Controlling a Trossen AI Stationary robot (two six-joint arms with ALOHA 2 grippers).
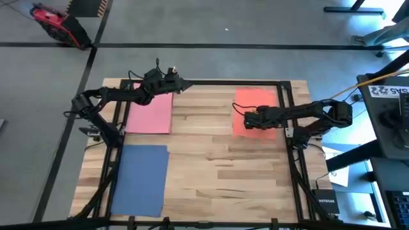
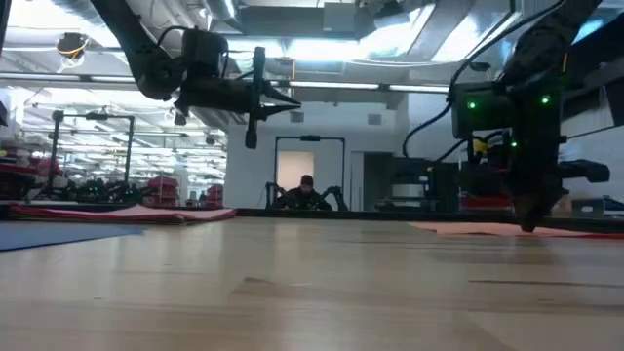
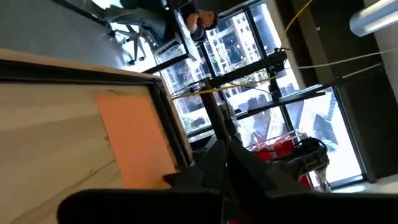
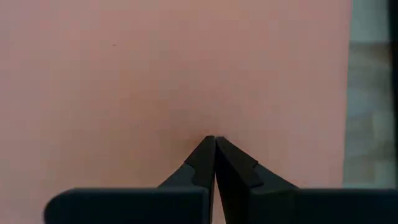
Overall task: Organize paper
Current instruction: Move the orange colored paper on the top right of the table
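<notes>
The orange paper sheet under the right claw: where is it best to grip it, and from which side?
Probably its inner long edge, approached from the table's centre: the flat orange paper sheet offers no raised part, and the right claw, shut, presses on the sheet's face.

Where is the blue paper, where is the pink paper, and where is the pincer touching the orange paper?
blue paper point(image 1: 140, 179), high view, middle of the sheet.
pink paper point(image 1: 151, 115), high view, bare middle.
right pincer point(image 4: 215, 139), right wrist view, closed tips on the orange paper point(image 4: 124, 74).

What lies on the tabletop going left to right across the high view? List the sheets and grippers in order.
Blue paper → pink paper → left gripper, raised over the far edge → right gripper, tips shut, pressing on the orange paper.
</notes>
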